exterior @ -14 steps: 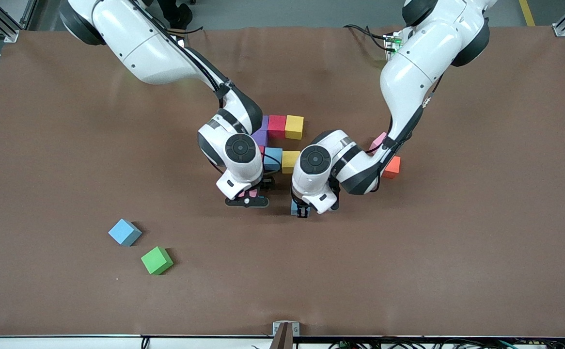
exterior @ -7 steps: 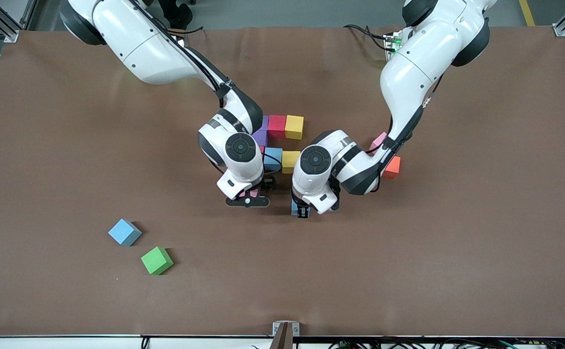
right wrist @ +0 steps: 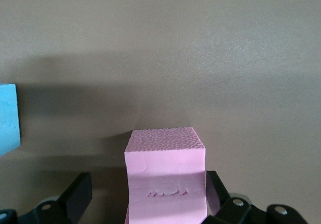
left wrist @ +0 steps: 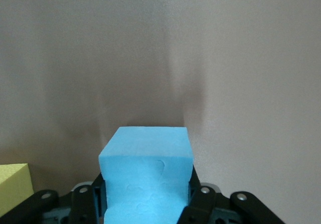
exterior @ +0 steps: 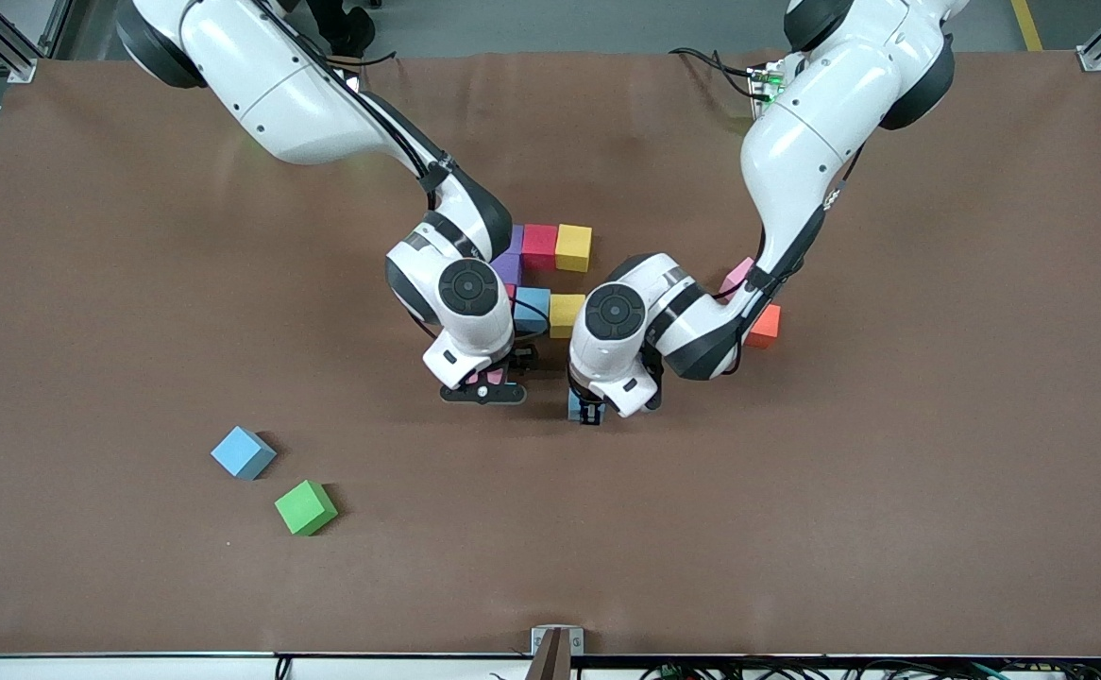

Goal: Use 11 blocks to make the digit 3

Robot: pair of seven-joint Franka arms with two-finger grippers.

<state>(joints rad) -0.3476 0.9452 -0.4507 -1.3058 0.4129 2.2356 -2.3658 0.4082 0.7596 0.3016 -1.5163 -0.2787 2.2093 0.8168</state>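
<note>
No movement; green cube (exterior: 305, 507) apart

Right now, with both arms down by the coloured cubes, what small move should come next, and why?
Probably the right gripper should lift straight up. Its jaws stand open around the pink foam cube, which seems to rest on the brown table, so it looks released. The left gripper is shut on a light blue foam cube and could place that afterwards.

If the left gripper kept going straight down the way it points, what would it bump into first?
Probably just the brown table. The left gripper is shut on a light blue cube, and nothing else shows under it. How high it sits is unclear.
</note>
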